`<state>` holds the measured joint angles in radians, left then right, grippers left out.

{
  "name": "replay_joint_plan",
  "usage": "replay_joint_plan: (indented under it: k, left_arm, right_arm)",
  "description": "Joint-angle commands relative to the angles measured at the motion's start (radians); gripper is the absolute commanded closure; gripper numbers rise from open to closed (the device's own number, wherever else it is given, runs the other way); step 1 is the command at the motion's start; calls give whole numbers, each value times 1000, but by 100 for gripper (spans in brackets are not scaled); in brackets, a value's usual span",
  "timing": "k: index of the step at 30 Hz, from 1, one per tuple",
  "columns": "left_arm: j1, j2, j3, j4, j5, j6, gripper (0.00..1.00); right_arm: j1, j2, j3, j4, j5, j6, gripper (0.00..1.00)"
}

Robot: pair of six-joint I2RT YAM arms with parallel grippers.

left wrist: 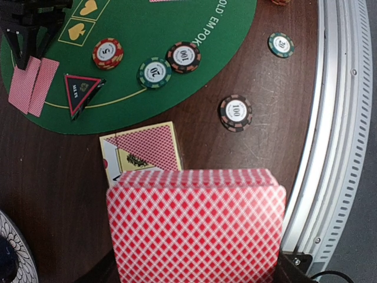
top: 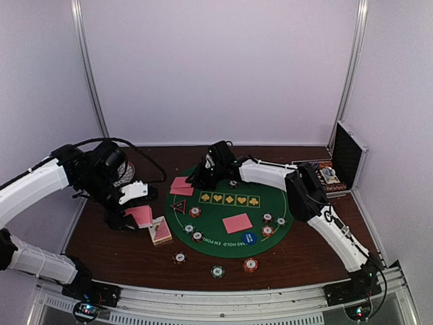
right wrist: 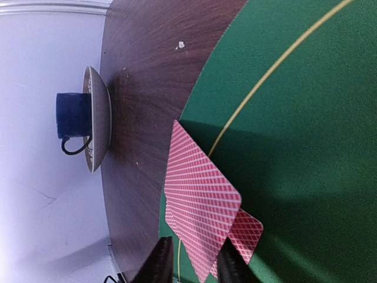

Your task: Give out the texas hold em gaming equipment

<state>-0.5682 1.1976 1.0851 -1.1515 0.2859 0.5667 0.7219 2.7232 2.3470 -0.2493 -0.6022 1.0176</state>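
**Left pincer** (top: 137,214): closed on a deck of pink-backed cards (left wrist: 196,227), near the left edge of the table (top: 135,257), beside the card box (left wrist: 141,150). **Right pincer** (right wrist: 196,243): fingers slightly apart, clamping nothing, over two overlapping cards (right wrist: 200,194) at the far-left rim of the green mat (top: 270,196). Another card (top: 237,223) lies mid-mat. Chips (left wrist: 154,72) sit on the mat, and three more chips (top: 217,271) lie toward the table's near edge.
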Motion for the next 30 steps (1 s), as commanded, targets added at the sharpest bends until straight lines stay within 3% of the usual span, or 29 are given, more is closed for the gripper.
replay_joint_plan:
  k: [1,3,5,12,19,25,30]
  left_arm:
    - [5,-16,-5,33,20,1,100]
    - [5,-20,-5,32,15,1,100]
    - [5,-27,-5,26,8,1,100]
    - [5,-46,-23,22,-4,5,100]
    - [5,-52,-26,24,-4,5,100]
    - [5,-50,-17,20,-2,5,100]
    - [5,-52,-9,18,4,3,100]
  right_arm:
    - [11,-19,28,-46,28,-38,61]
    - [14,-53,19,-80,44,-71,45]
    - [15,-91,-2,-93,52,-100,36]
    - [17,-224,-72,-169,70,-195,19]
    - [38,-405,-283,-138,70,-241,2]
    - [84,-571,-476,-97,66,-243,0]
    - [146,-692,-686,53,23,-150,1]
